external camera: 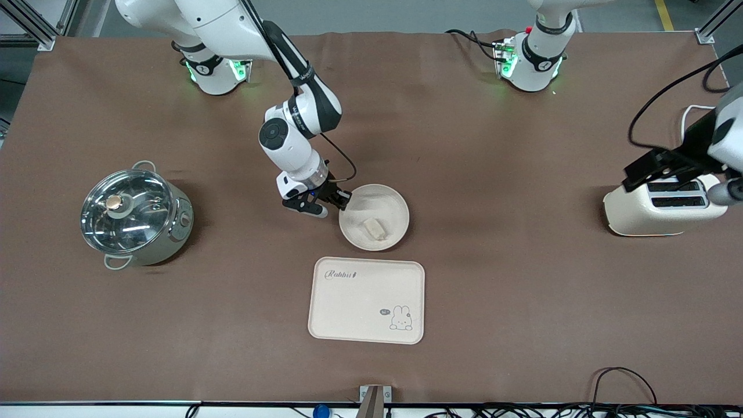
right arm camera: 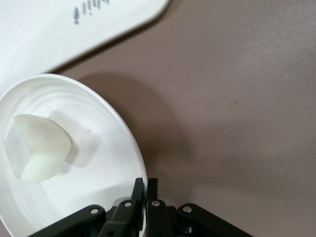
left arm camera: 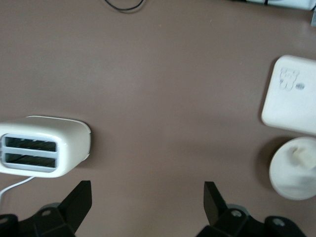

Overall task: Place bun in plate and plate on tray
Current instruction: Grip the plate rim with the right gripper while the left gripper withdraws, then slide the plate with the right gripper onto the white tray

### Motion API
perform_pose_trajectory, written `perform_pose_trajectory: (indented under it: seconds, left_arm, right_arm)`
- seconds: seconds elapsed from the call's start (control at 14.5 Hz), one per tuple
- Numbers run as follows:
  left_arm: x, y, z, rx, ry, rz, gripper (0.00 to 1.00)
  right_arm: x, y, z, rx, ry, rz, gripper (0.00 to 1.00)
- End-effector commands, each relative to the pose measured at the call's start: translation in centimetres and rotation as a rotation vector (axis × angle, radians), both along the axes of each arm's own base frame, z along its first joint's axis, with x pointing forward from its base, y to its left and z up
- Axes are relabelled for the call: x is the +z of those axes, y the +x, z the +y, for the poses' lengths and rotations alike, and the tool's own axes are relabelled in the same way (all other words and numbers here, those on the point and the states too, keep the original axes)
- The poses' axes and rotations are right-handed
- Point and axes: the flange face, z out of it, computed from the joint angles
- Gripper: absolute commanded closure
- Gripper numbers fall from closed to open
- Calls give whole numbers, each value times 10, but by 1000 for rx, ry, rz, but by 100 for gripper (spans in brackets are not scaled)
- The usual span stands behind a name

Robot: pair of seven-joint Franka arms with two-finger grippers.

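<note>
The round cream-white plate (external camera: 374, 216) is held just above the brown table with the small pale bun (external camera: 374, 228) lying in it. The rabbit tray (external camera: 367, 300) lies flat, nearer the front camera than the plate. My right gripper (external camera: 341, 204) is shut on the plate's rim at the edge toward the right arm's end. In the right wrist view its fingers (right arm camera: 146, 187) pinch the rim of the plate (right arm camera: 113, 143), with the bun (right arm camera: 37, 150) inside and the tray (right arm camera: 74, 24) close by. My left gripper (left arm camera: 147, 197) is open and empty, held above the toaster.
A cream toaster (external camera: 662, 210) stands at the left arm's end of the table, with cables near it. A steel pot with a glass lid (external camera: 134, 215) stands toward the right arm's end. The left wrist view also shows the toaster (left arm camera: 44, 146), tray (left arm camera: 291, 94) and plate (left arm camera: 296, 168).
</note>
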Motion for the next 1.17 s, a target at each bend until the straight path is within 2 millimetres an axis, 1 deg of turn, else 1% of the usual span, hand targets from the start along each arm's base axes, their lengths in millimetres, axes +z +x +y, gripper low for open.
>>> perform_pose_trajectory:
  seconds: [0.0,0.14,0.21,0.28,0.34,0.41,0.55,0.62,0.76,0.83,0.97,1.1]
  left_arm:
    - [16,-49,15,-62,53,22,0]
    - [17,-77,21,-54,57,39,0]
    - [18,-88,16,-61,59,45,0]
    - [19,-95,16,-50,61,56,0]
    - [20,-100,10,-57,61,67,0]
    - [19,-101,9,-55,63,76,0]
    - [19,-100,8,-55,63,76,0]
    - [18,-98,9,-56,53,78,0]
    - [17,-97,5,-63,47,78,0]
    - [17,-97,3,-66,48,78,0]
    - [18,-97,0,-70,25,72,0]
    - [17,-95,2,-73,18,68,0]
  right_arm:
    - [23,8,-4,-38,38,0,99]
    - [31,20,-6,-55,53,-18,99]
    - [40,33,-9,-69,66,-36,99]
    - [46,53,-14,-89,81,-53,99]
    - [41,71,-18,-101,84,-42,99]
    - [46,89,-15,-105,98,-28,99]
    - [39,119,-15,-106,107,-3,99]
    - [37,131,-18,-106,107,-12,99]
    - [23,152,-25,-92,89,-36,99]
    - [12,160,-29,-93,80,-39,99]
    - [-3,172,-25,-88,76,-51,99]
    - [-8,175,-22,-59,50,-66,99]
